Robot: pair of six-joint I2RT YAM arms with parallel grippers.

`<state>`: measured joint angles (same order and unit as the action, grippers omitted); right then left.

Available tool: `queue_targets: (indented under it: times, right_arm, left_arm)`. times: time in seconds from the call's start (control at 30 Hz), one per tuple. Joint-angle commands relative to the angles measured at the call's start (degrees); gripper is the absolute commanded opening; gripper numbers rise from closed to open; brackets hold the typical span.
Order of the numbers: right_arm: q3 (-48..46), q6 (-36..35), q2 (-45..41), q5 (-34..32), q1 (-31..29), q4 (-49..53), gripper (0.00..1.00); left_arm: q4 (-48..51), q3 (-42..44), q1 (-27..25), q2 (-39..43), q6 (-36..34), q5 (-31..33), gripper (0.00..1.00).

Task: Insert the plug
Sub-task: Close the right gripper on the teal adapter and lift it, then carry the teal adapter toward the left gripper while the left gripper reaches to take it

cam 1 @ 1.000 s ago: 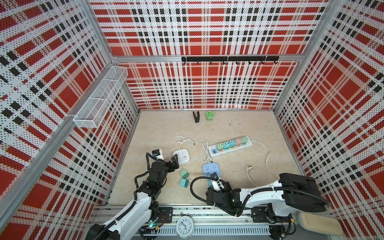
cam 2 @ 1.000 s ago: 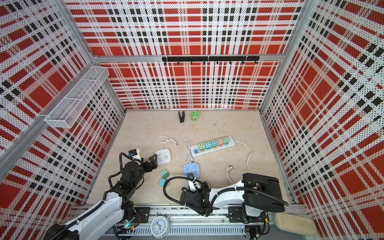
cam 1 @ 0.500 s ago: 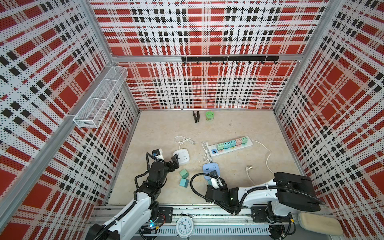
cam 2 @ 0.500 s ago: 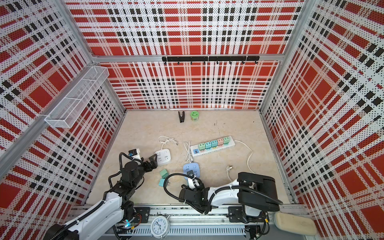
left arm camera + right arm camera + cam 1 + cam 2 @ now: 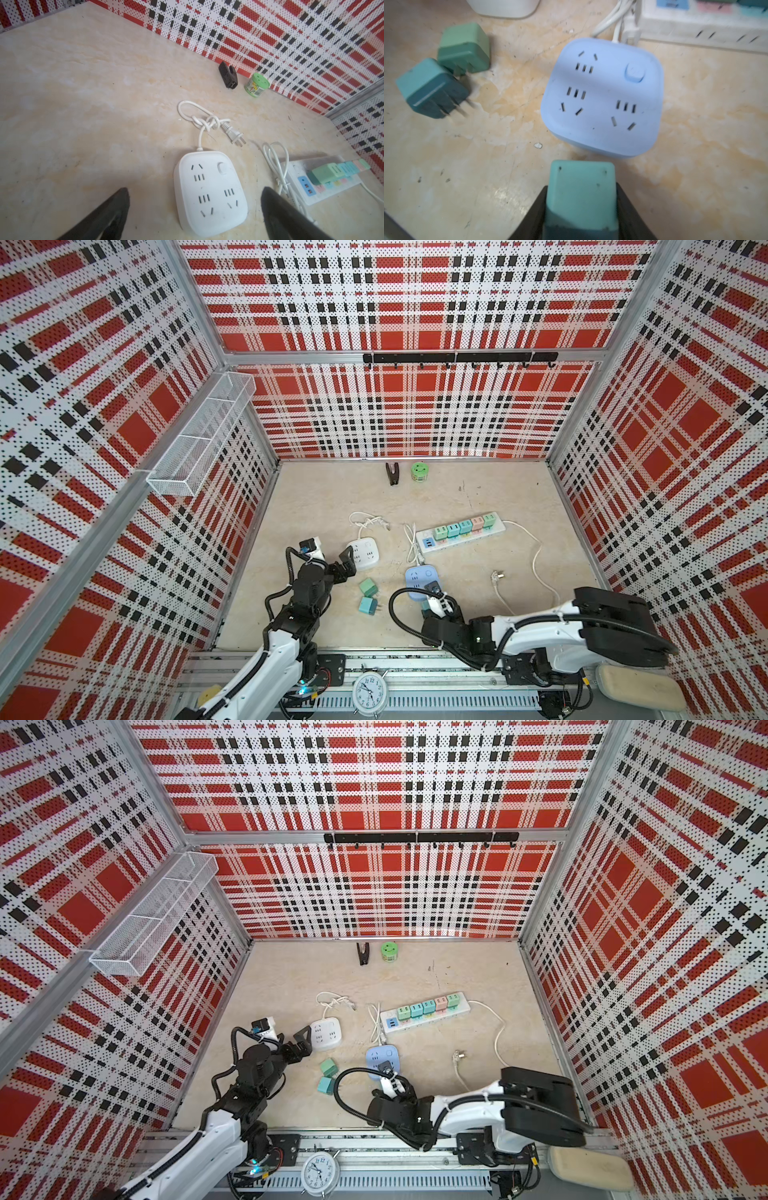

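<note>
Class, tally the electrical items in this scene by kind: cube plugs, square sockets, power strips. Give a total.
Cube plugs: 8 (5 plugged in, 2 loose, 1 in the right hand)
Square sockets: 2 (white, blue)
Power strips: 1
Total: 11

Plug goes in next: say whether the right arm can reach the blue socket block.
Probably yes. The right gripper, shut on the teal plug, hangs close beside the blue socket block; its sockets are all bare, and the two loose plugs lie off to the side.
</note>
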<state>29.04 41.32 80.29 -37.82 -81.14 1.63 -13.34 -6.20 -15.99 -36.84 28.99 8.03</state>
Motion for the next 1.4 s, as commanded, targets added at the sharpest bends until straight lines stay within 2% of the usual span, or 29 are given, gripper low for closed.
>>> queue_targets:
  times: [0.0,0.1,0.2,0.27,0.33,0.43,0.53,0.63,0.7,0.9,1.37]
  right_arm:
    - [-1.1,-10.9,-5.5,-3.9,4.1,-7.1,0.2]
    - [-3.6,-18.9,-10.3,-4.0,7.4,-14.7,0.18]
    - [-6.8,-26.3,-14.6,-3.8,9.2,-22.7,0.18]
    - [-9.4,-30.6,-16.7,-3.0,10.3,-28.0,0.18]
    - [-12.1,-35.2,-18.1,-1.5,11.1,-34.0,0.16]
    - [-14.7,-41.8,-19.1,0.8,11.4,-40.5,0.14]
    - [-16.1,-44.7,-19.9,1.4,11.3,-43.8,0.12]
    - [-18.3,-46.3,-20.6,3.5,11.3,-48.3,0.1]
    - [-19.6,-47.2,-21.0,6.1,11.3,-50.3,0.09]
    - [-21.2,-48.2,-23.5,8.8,11.3,-51.3,0.06]
    - [-23.1,-55.8,-32.1,15.5,11.3,-53.7,0.05]
  left_arm:
    - [-0.3,-2.1,1.2,2.5,4.0,-6.2,0.99]
    - [-1.1,-3.7,0.8,4.4,5.2,-7.6,0.99]
    - [0.5,-7.6,0.5,4.0,3.0,-16.1,0.99]
    - [0.5,-9.8,-1.8,2.8,2.6,-20.6,0.97]
    - [0.6,-11.6,-8.5,1.9,0.8,-20.2,0.94]
    - [1.6,-14.6,-21.8,0.5,-5.5,-13.0,0.93]
    - [5.6,-20.1,-33.9,-3.4,-11.7,-6.5,0.93]
    - [9.3,-25.1,-42.3,-8.9,-15.4,-2.4,0.9]
    - [9.9,-26.8,-45.8,-11.5,-16.5,0.6,0.9]
    - [10.0,-28.5,-46.9,-14.2,-14.2,-4.3,0.9]
    - [10.1,-29.9,-46.9,-16.4,-10.3,-14.0,0.9]
